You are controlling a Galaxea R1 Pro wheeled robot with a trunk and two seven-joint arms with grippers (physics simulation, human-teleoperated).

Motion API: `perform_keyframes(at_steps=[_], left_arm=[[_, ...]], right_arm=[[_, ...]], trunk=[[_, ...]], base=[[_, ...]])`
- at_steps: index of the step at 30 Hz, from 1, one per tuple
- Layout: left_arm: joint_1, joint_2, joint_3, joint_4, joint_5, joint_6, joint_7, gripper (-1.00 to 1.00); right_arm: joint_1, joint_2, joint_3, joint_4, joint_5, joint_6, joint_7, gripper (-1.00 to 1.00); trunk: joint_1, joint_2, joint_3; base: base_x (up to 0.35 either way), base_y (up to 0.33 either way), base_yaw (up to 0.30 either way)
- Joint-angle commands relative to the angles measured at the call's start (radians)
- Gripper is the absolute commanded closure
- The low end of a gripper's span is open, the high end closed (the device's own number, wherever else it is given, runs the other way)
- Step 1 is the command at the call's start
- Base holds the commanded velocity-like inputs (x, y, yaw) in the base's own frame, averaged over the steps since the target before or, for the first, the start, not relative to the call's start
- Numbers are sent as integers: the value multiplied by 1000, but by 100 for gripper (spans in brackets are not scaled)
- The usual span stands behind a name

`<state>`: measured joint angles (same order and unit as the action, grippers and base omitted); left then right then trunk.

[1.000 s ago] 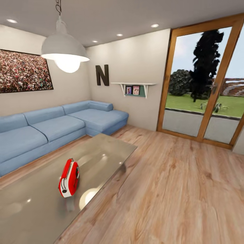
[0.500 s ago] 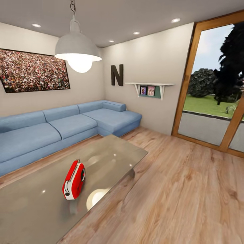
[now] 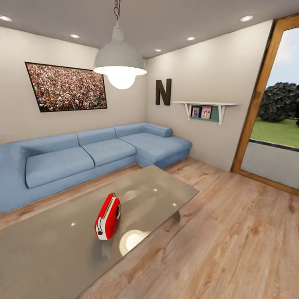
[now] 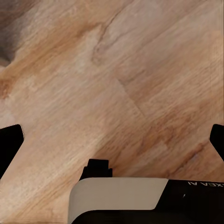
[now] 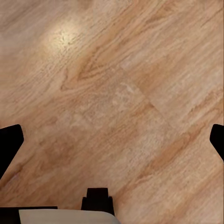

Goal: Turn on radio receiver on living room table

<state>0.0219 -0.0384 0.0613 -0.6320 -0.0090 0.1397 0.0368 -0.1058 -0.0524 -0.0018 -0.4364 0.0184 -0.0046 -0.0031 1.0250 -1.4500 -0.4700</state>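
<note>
Head view: the radio receiver [image 3: 108, 217] stands upright on its thin edge on the table [image 3: 50, 253], set in from the table's near edge and well apart from its far corner. Its red face is turned partly away, showing white trim and a narrow side; the dial is not clearly resolved. A bright lamp reflection lies on the glossy top just beside the radio, on the side toward the floor [image 3: 232, 245]. Beyond the table runs the blue sofa [image 3: 95, 155]; over it hangs the crowd picture [image 3: 66, 87], with the pendant lamp [image 3: 119, 66] above the table and the letter N [image 3: 163, 92] on the adjoining wall. Left wrist view: the left gripper [image 4: 112, 140] hangs over bare wood floor, dark fingertips [image 4: 10, 140] at opposite margins, so spread wide with nothing between. Right wrist view: the right gripper [image 5: 112, 140] is likewise over floor, fingertips [image 5: 10, 140] wide apart and empty. Judgement: the radio looks light, rigid and hard-shelled; standing narrow on slick glass it would likely tip or skate under a sideways push. Best to press the switch with one fingertip along the long axis, or steady the body by pinching across its thin width. Approach still to be made; neither arm is near the table.
</note>
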Motion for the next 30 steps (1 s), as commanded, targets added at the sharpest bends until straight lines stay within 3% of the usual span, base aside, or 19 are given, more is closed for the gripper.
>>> perform_keyframes(at_steps=[1, 30], left_arm=[[0, 0, 0, 0, 0, 0, 0, -100], [0, 0, 0, 0, 0, 1, 1, -100]], right_arm=[[0, 0, 0, 0, 0, 0, 0, -100], [0, 0, 0, 1, 0, 0, 0, -100]], trunk=[[0, 0, 0], [0, 0, 0]], base=[[1, 0, 288], [2, -2, 287]])
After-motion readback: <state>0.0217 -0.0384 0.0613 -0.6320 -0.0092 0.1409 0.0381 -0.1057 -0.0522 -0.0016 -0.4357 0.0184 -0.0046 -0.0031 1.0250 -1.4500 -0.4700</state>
